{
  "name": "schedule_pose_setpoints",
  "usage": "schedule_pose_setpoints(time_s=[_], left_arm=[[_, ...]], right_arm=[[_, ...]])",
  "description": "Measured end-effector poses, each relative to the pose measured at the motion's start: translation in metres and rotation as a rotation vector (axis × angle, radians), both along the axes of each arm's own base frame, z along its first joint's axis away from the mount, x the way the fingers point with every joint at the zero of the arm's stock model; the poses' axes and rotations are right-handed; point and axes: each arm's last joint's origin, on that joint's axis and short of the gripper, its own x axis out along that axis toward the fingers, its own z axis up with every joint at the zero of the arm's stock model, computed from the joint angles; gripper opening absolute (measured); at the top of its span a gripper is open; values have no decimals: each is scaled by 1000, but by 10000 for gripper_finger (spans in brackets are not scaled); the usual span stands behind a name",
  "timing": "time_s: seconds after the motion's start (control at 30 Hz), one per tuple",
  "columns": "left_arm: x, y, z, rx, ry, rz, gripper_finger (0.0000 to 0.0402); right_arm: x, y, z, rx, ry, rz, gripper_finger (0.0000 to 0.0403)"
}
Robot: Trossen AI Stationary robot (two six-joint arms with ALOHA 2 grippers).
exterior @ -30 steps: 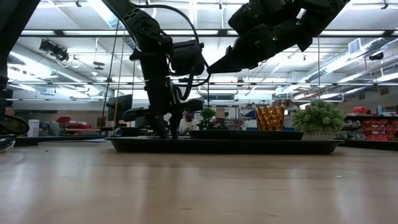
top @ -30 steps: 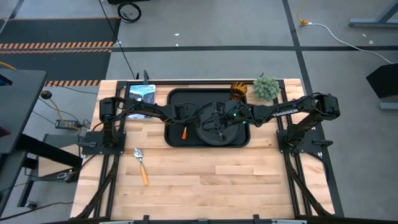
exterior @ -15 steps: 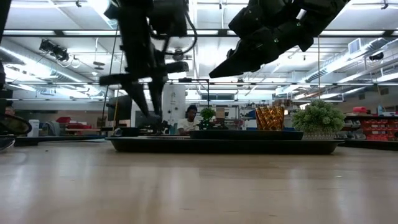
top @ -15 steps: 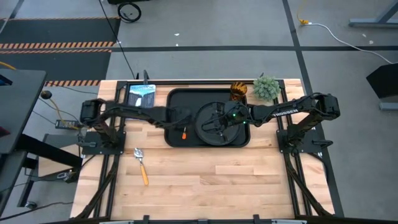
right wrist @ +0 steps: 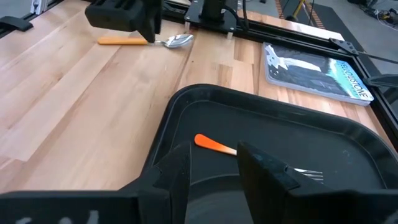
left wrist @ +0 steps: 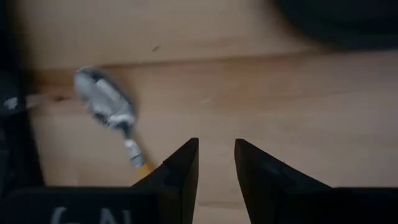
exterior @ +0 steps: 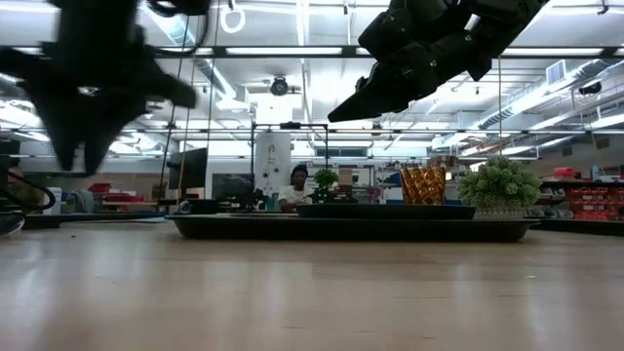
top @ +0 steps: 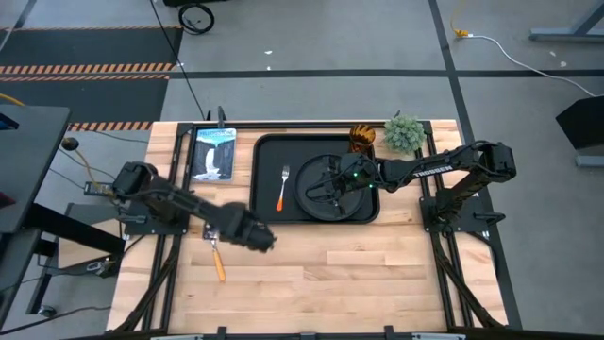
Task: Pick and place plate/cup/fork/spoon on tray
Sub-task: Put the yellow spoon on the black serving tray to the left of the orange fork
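Observation:
The fork [top: 283, 186] lies in the left part of the black tray [top: 264, 156], orange handle toward the near edge; it also shows in the right wrist view [right wrist: 214, 144]. The round black plate [top: 311, 179] lies on the tray's right half. My right gripper [top: 326, 194] hangs open and empty above the plate. The amber cup [top: 362, 138] stands at the tray's far right corner. The spoon [top: 215, 253] lies on the table, near left of the tray. My left gripper [top: 253, 238] is open and empty above the table just right of the spoon [left wrist: 106, 106].
A small green plant [top: 404, 132] stands at the far right, beside the cup. A book [top: 213, 151] lies left of the tray. Bare wood fills the table's near half. A person shows far off in the room [exterior: 298, 185].
My left gripper has drawn back from the tray, risen and swung toward the table's near left, ending over the wood beside the spoon. The fork, before partly under that arm, lies in full view on the tray. My right gripper has kept still.

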Motion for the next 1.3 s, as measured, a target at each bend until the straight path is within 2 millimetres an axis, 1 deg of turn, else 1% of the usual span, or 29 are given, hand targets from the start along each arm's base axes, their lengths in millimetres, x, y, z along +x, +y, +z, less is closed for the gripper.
schedule_pose_setpoints(time_s=[0.13,0.27,0.4,0.5,0.67,1.0,1.1,1.3], left_arm=[[-19,-21,-12,27,48,11,111],[-39,-38,-30,11,82,67,111],[-57,-52,-45,-17,40,132,111],[-64,-58,-53,-48,-21,154,111],[-63,-57,-59,-88,-42,171,111],[-63,-57,-60,-86,-47,167,109],[-64,-60,-60,-80,-60,151,94],[-67,-64,-59,-73,-69,121,51]], right_arm=[[0,0,0,2,-1,3,137],[0,1,0,5,0,7,137],[1,5,1,5,-7,21,137],[2,8,2,4,-25,30,137],[3,12,4,2,-47,44,137],[3,13,4,2,-44,48,137],[3,13,4,9,-43,45,137],[3,16,4,9,-40,52,137]])
